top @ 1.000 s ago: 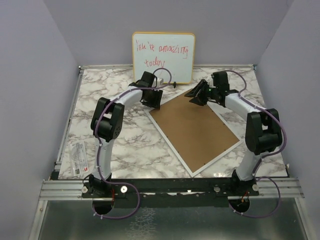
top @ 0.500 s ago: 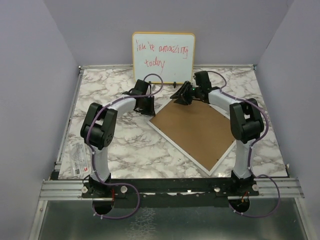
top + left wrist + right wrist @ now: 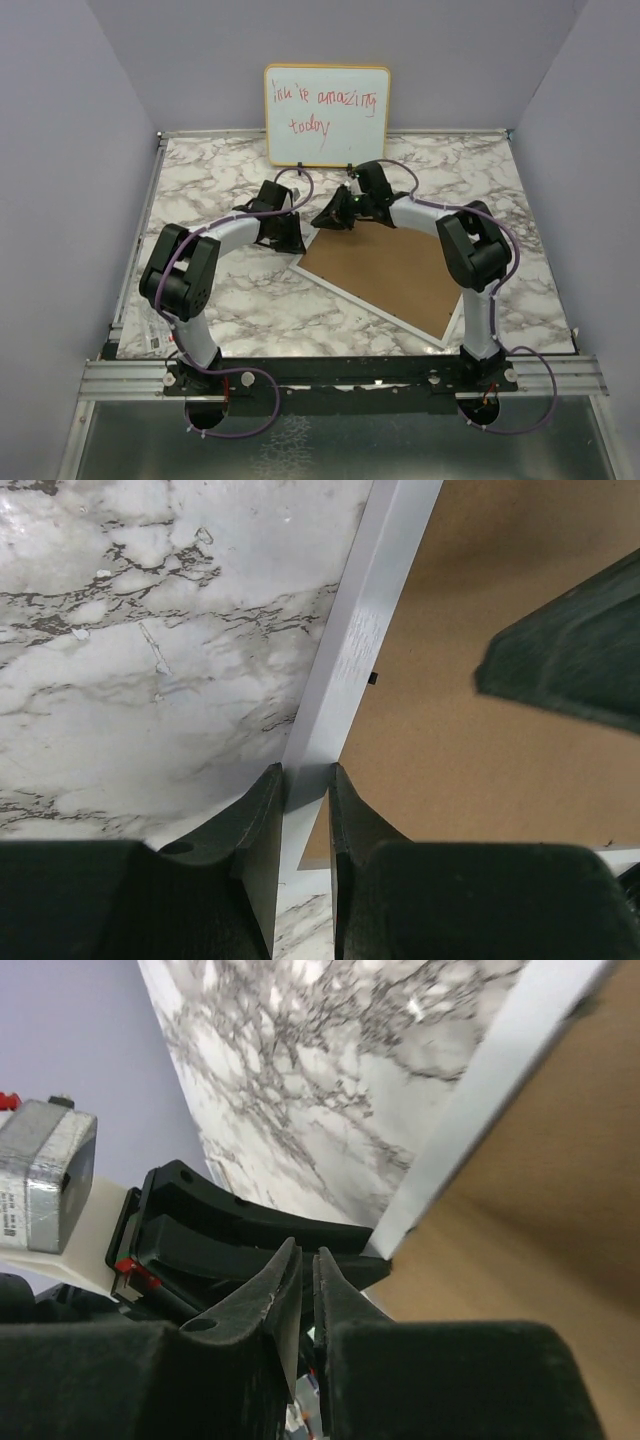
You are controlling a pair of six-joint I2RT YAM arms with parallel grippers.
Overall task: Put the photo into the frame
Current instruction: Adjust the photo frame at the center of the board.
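Note:
The frame (image 3: 368,308) lies face down on the marble table, its thin white rim around a brown backing board (image 3: 390,265). My left gripper (image 3: 289,240) is at the frame's left edge. In the left wrist view it (image 3: 307,780) is shut on the white rim (image 3: 365,630), one finger outside it and one on the board (image 3: 450,730). My right gripper (image 3: 326,217) hovers at the frame's far corner, just beside the left one. Its jaws (image 3: 306,1253) stand almost together with nothing visible between them. The photo is out of view.
A wood-edged whiteboard (image 3: 327,115) with red handwriting leans against the back wall just behind both grippers. A printed paper slip (image 3: 158,318) lies at the table's near left edge. Purple walls close in on both sides.
Both arms have swung left and drawn in. The frame has shifted and turned with them. The left jaws closed on the rim, and the right jaws closed to a slit.

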